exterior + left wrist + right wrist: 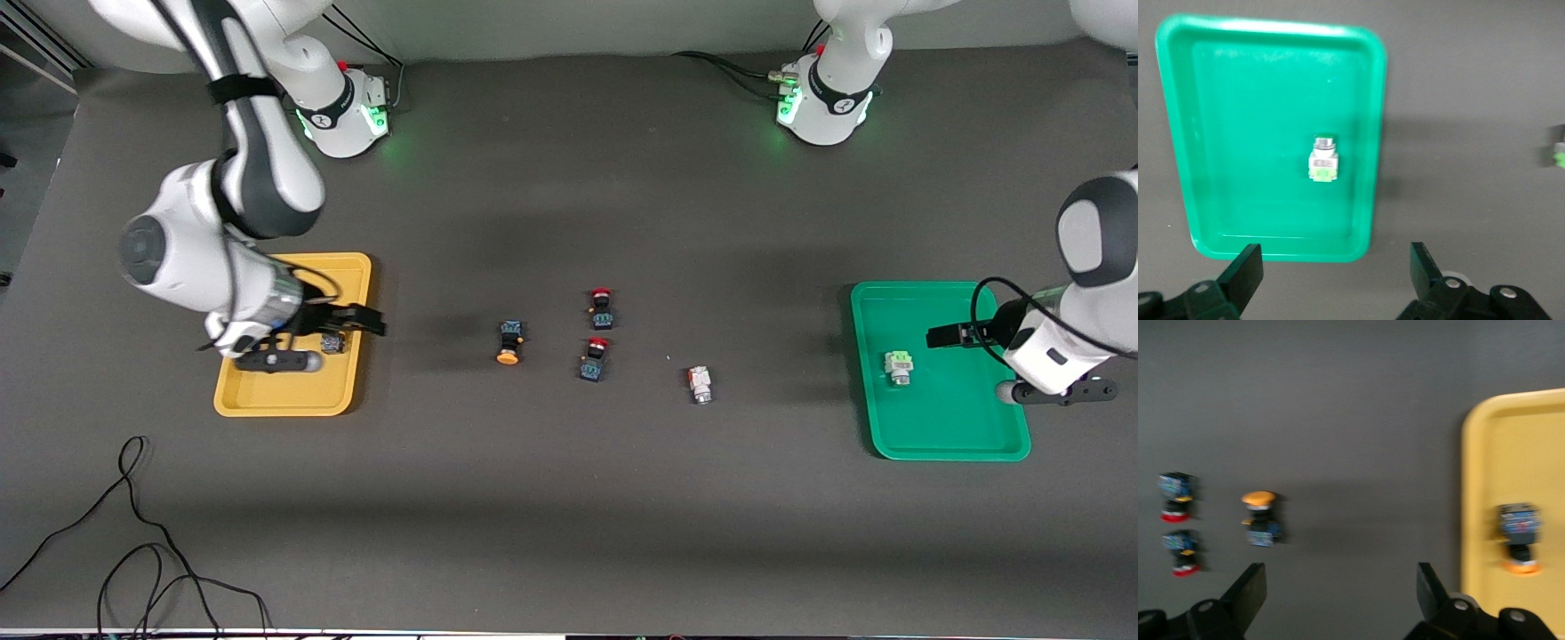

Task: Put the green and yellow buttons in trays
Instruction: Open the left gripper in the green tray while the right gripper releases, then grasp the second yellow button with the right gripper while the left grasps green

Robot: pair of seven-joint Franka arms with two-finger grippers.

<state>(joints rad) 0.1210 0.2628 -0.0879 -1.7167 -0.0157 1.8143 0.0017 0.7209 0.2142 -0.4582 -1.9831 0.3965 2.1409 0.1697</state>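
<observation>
The green tray (960, 427) lies at the left arm's end and holds a white-grey, green-topped button (900, 367), also in the left wrist view (1323, 160). My left gripper (935, 336) hangs open and empty over that tray (1218, 133). The yellow tray (276, 396) lies at the right arm's end and holds an orange-yellow button (332, 342) (1519, 537). My right gripper (373, 320) is open and empty over that tray's edge (1511, 440). A second orange-yellow button (508, 342) (1260, 517) and a white-grey, green-topped button (700, 384) lie on the table between the trays.
Two red-capped buttons with dark bodies (602, 308) (594, 358) lie mid-table between the orange-yellow and white-grey buttons. They also show in the right wrist view (1176, 497) (1181, 552). A black cable (133, 533) loops near the table's front corner.
</observation>
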